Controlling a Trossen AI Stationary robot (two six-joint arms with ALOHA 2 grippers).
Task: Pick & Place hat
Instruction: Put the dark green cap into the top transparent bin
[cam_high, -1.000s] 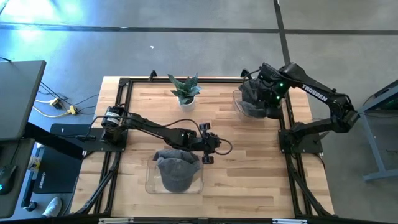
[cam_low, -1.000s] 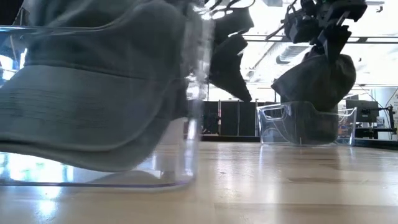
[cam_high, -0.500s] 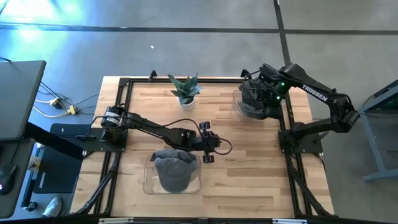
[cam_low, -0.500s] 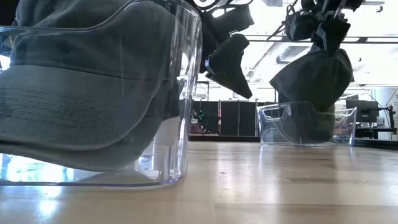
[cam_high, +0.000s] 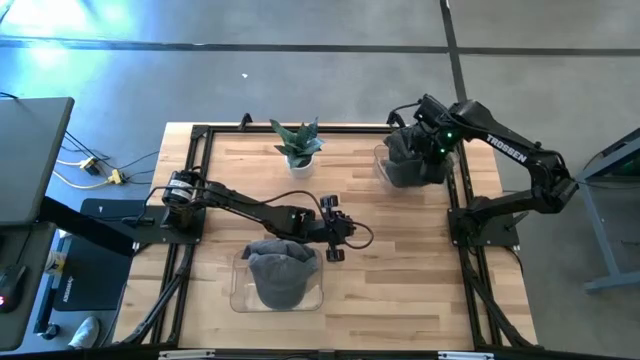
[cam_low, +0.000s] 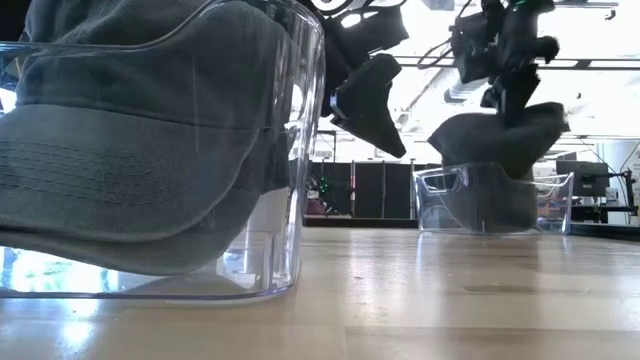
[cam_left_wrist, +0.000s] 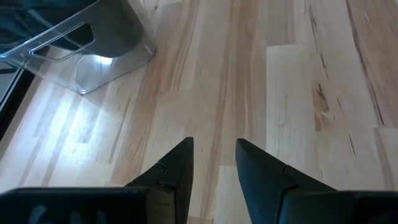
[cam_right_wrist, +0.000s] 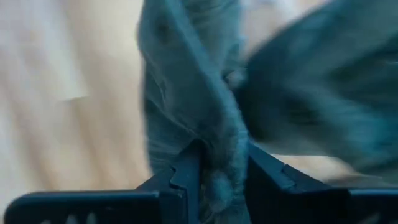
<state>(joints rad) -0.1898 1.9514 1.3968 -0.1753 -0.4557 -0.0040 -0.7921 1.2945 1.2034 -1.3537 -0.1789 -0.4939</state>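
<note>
Two hats sit in clear tubs on our bench: one hat (cam_high: 277, 275) near the front edge, another hat (cam_high: 405, 158) at the far right corner, pinched by our right gripper (cam_right_wrist: 217, 167). Our left gripper (cam_left_wrist: 213, 163), fingers slightly apart, holds nothing mid-bench.

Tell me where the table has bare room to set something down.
Bare wood lies between the potted plant and the far bin, and along the near right, right of the near bin. Crowded: the near bin holds a hat with the left claw beside it; the right claw pinches a hat over the far bin.
</note>
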